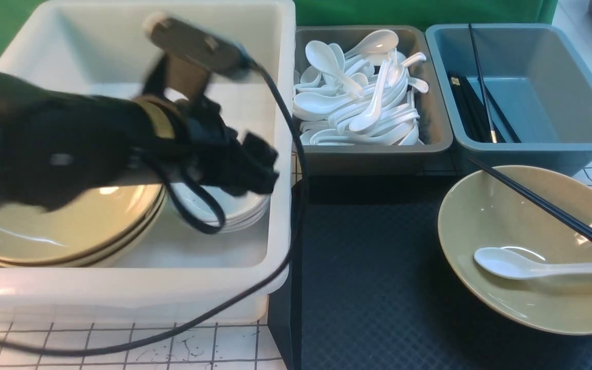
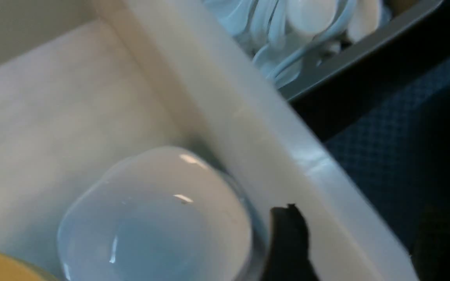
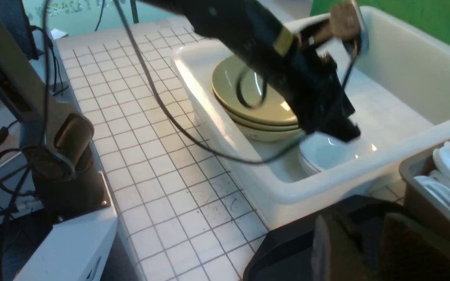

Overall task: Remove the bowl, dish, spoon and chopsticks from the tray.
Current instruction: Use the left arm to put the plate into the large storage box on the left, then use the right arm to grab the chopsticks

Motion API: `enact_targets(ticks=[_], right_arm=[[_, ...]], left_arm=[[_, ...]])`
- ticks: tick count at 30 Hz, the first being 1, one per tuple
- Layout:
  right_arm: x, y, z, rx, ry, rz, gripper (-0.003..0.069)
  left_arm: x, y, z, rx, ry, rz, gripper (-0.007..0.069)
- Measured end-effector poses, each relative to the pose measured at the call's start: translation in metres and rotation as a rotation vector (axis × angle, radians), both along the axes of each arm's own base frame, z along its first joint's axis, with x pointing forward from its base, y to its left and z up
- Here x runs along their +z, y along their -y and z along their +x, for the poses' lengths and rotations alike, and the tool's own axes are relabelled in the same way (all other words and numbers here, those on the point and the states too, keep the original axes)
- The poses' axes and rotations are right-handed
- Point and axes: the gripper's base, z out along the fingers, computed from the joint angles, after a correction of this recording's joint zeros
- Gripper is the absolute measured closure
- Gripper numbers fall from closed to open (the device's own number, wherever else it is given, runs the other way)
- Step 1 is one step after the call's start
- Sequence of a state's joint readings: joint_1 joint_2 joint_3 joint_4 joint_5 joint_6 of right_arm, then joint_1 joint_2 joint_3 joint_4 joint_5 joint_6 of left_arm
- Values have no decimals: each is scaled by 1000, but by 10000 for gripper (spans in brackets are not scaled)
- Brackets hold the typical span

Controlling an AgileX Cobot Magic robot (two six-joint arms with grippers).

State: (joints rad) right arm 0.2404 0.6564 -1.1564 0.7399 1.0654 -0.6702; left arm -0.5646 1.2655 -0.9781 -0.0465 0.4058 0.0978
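The olive-tan bowl (image 1: 527,226) stands on the right of the black tray (image 1: 373,288). A white spoon (image 1: 522,264) lies inside it, and black chopsticks (image 1: 553,210) rest across its rim. My left gripper (image 1: 260,172) hovers in the white tub, just above a white dish (image 1: 224,210) that tops a stack of such dishes. In the left wrist view the dish (image 2: 154,218) lies free beside one finger (image 2: 287,242), and the jaws of the left gripper (image 2: 361,226) stand wide apart, empty. My right gripper (image 3: 361,222) is held high, off to the right, open and empty.
The white tub (image 1: 280,128) at left also holds a stack of tan bowls (image 1: 70,226). A grey bin (image 1: 429,128) full of white spoons and a blue bin (image 1: 532,149) with black chopsticks stand behind the tray. A black cable (image 1: 285,128) hangs over the tub's wall.
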Motion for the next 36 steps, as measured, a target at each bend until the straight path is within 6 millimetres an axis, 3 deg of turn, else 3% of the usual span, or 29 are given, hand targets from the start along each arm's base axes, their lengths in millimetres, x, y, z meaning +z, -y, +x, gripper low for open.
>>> enact_targets(ticks=[2, 3, 4, 5, 11, 14, 17, 20, 26, 36], right_arm=[[-2, 1, 1, -22, -18, -10, 475], [-2, 2, 2, -27, -22, -16, 475], [-4, 3, 5, -59, -51, -28, 475], [-6, 4, 9, -88, -78, -39, 475], [-27, 5, 53, -218, -285, -164, 475], [-41, 2, 77, -240, -384, -237, 473], [-61, -1, 112, -256, -474, -335, 468], [-83, -3, 145, -276, -542, -447, 462], [-112, 6, 195, -363, -651, -664, 417], [-143, 51, 239, -414, -679, -729, 219]], left_arm=[[13, -7, -14, 39, -32, -76, 507], [14, -8, -16, 42, -44, -81, 507], [24, -15, -29, 60, -71, -123, 585], [30, -19, -37, 64, -78, -148, 601], [46, -41, -93, 17, -84, -308, 625], [42, -54, -124, -41, -61, -369, 625], [34, -72, -165, -136, -8, -461, 625], [30, -84, -193, -224, 63, -523, 625], [28, -85, -207, -324, 82, -518, 625], [30, -83, -211, -376, 86, -546, 625]])
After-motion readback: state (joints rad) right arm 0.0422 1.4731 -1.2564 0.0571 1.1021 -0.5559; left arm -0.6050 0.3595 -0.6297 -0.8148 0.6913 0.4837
